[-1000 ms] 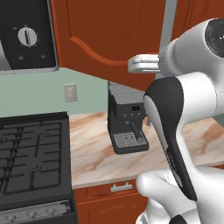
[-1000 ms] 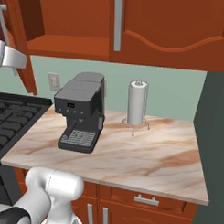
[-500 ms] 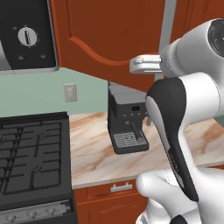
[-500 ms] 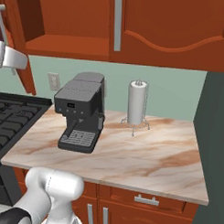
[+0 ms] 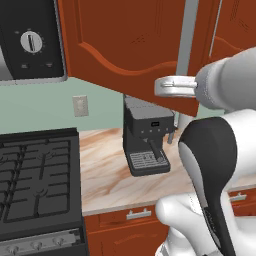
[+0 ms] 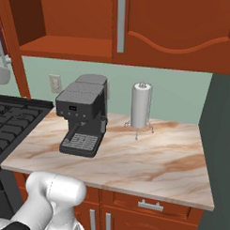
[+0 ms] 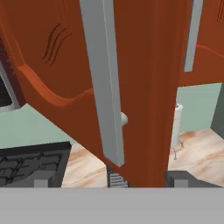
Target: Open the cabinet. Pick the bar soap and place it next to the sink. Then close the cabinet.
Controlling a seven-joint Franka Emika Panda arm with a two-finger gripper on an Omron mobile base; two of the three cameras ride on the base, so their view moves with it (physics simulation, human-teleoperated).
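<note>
In the left base view, the cabinet (image 5: 130, 50) door stood swung out above the coffee machine (image 5: 147, 140), its long silver handle (image 5: 187, 47) at the door's right edge. The gripper (image 5: 172, 86) sat level with the foot of that handle, just beside it. Opening looked done or nearly done; picking the soap, setting it by the sink and closing the doors were all left.

In the right base view, the cabinet's left half was open above and left of the coffee machine (image 6: 83, 116), and the part of its floor (image 6: 67, 45) that showed was bare. The bar soap could not be made out there, and the higher shelf lay out of frame. The paper-towel roll (image 6: 141, 108) stood on the bench (image 6: 148, 165) to the right of the coffee machine. No sink could be made out.

In the hand view, the handle (image 7: 105, 83) ran down the door (image 7: 144, 87) between the gripper's fingertips (image 7: 43, 179), which stood wide apart and held nothing.
</note>
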